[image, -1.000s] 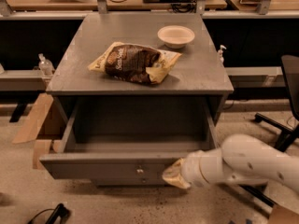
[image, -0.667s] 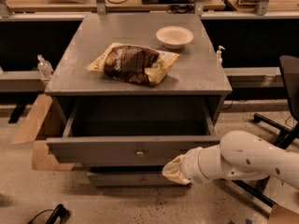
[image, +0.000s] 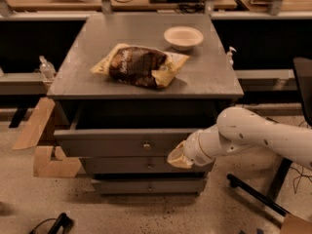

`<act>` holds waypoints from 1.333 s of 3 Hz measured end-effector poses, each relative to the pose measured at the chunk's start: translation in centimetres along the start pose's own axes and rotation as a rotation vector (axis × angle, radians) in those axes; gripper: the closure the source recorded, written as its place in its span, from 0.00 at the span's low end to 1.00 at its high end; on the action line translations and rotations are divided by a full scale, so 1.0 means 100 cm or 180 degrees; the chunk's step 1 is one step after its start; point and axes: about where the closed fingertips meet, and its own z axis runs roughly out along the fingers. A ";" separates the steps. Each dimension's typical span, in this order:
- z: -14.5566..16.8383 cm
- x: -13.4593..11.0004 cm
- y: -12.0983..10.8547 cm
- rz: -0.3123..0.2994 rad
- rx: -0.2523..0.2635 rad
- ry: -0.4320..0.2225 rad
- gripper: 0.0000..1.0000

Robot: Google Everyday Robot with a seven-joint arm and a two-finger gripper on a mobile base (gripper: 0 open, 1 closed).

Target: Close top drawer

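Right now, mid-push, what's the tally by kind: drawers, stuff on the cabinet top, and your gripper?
Drawers: 3, the top drawer partly open, two shallower drawers below it
Bags: 1, the snack bag on the cabinet top
Bowls: 1, the bowl on the same top
Grippers: 1, the gripper at the top drawer's front, right of its knob
Total: 6

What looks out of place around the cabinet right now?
Only the top drawer: it juts out partly open, past the lower drawers. The gripper is at its front, right of the knob. The bag and bowl on top sit flat, nothing spilled.
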 end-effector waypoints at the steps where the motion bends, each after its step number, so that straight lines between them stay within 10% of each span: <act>1: 0.000 -0.001 -0.004 -0.0004 0.0001 0.0008 1.00; 2: -0.002 -0.016 -0.051 -0.0063 0.0011 0.0109 1.00; 4: 0.003 -0.018 -0.075 -0.0066 -0.0013 0.0243 1.00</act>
